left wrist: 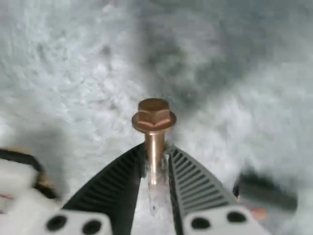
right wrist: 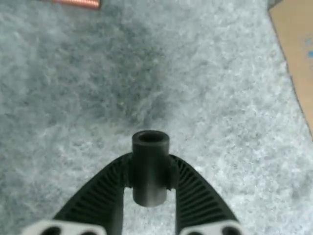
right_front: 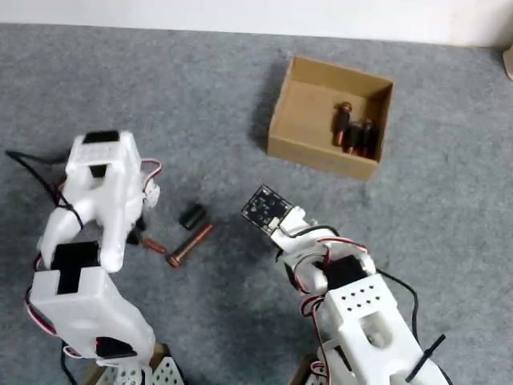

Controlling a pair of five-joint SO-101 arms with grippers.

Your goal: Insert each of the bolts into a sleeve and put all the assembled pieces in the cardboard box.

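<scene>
My left gripper is shut on the shaft of a copper bolt, whose hex head points away from the fingers. In the high view this bolt sticks out of the left gripper low over the carpet. My right gripper is shut on a black sleeve with its open bore facing outward. A second copper bolt lies on the carpet between the arms, with a loose black sleeve just beyond it. The cardboard box stands at the back right and holds assembled pieces in its right corner.
The right arm's wrist board covers its gripper from above. Grey carpet runs under everything. A corner of the box and the threaded end of a bolt sit ahead of the right gripper.
</scene>
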